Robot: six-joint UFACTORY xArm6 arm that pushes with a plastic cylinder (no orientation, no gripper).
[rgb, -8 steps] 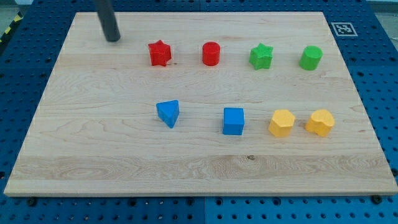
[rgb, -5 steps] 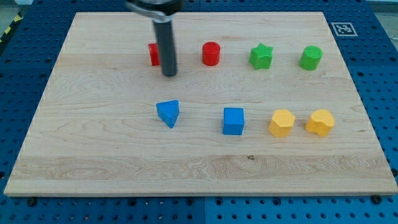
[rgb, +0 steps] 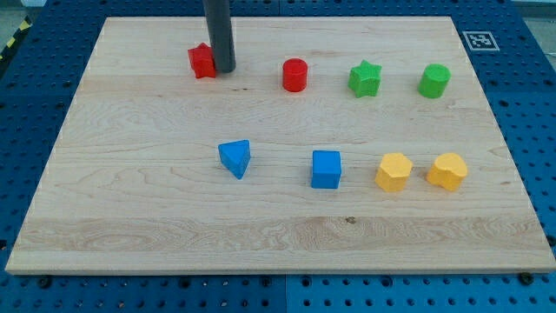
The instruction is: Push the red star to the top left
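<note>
My tip (rgb: 224, 70), the lower end of the straight dark rod, sits touching the right side of the small red star-shaped block (rgb: 201, 61), which the rod partly hides. The red star lies near the top edge of the pale wooden worktop (rgb: 130, 191), left of the red cylinder block (rgb: 294, 75), though well short of the worktop's top-left corner. There are no fingers on this rig, so nothing is spread or pinching; the rod alone does the pushing.

Judging from this, the push is under way and perhaps half done. To do it well, the tip should stay behind the red star on the side facing the red cylinder and slightly toward the view's bottom, so the push line runs through the star's middle toward the corner. An off-centre contact would likely spin the star on its points and let it slip past the rod. A slow, steady slide seems wise, stopping before the star reaches the worktop's edge.

The blue triangular block (rgb: 235, 158) lies well below the red star, clear of the path.
</note>
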